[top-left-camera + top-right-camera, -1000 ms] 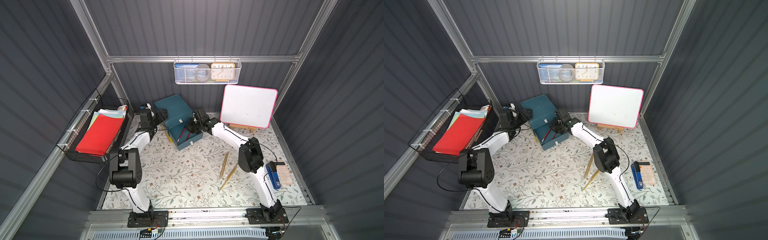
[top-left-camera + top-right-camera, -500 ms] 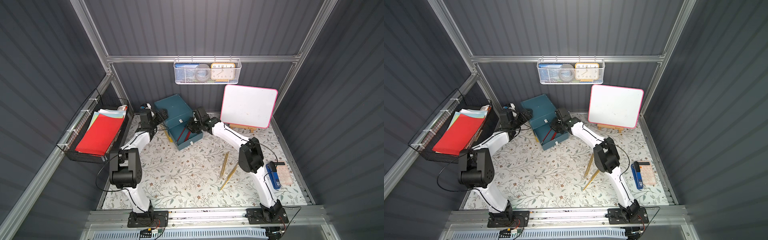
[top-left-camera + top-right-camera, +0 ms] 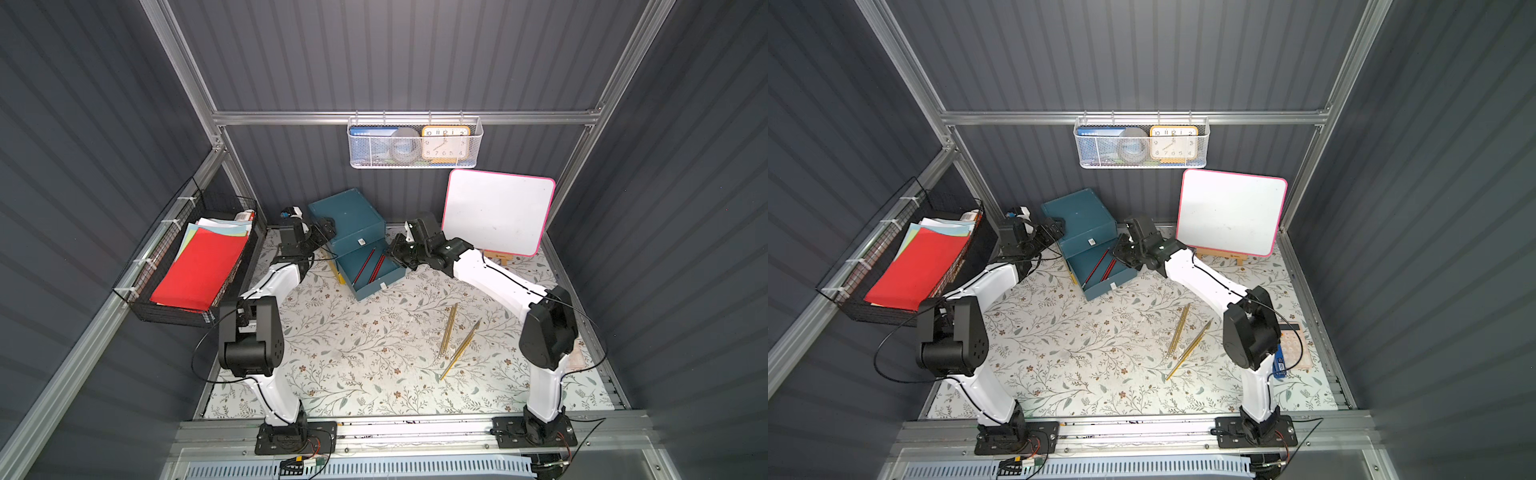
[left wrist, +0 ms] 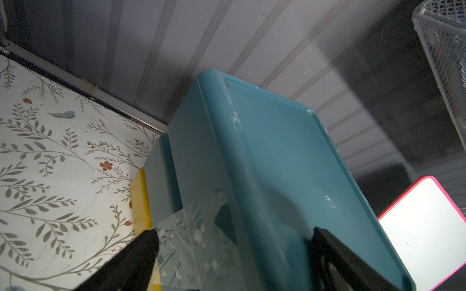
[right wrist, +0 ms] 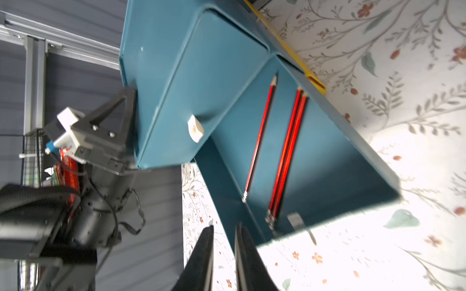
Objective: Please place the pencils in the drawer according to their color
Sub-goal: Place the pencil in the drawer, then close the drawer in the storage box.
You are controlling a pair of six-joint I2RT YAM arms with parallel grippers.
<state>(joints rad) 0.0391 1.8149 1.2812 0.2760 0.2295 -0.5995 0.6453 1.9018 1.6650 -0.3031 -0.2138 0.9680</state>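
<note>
The teal drawer unit (image 3: 349, 216) stands at the back, its lower drawer (image 3: 374, 289) pulled out. Three dark red pencils (image 3: 365, 264) lie in that drawer: one alone (image 5: 259, 141) and a touching pair (image 5: 287, 156). Gold-yellow pencils (image 3: 449, 330) (image 3: 1179, 330) lie loose on the floral table at the right. My right gripper (image 5: 224, 226) (image 3: 395, 251) hangs just off the drawer's right side, its jaws a narrow gap apart with nothing between them. My left gripper (image 4: 234, 234) (image 3: 326, 230) stands open astride the unit's upper left edge, its fingers (image 4: 141, 252) against it.
A yellow strip (image 4: 140, 201) lies along the unit's left foot. A pink-rimmed whiteboard (image 3: 496, 212) leans at the back right. A white wire basket (image 3: 415, 143) with a clock hangs on the rail. A black wire tray (image 3: 199, 266) holds paper on the left. A blue stapler (image 3: 1279, 361) lies at the right edge.
My right gripper has shifted a little to the right, off the drawer. The left arm and the pencils have not moved.
</note>
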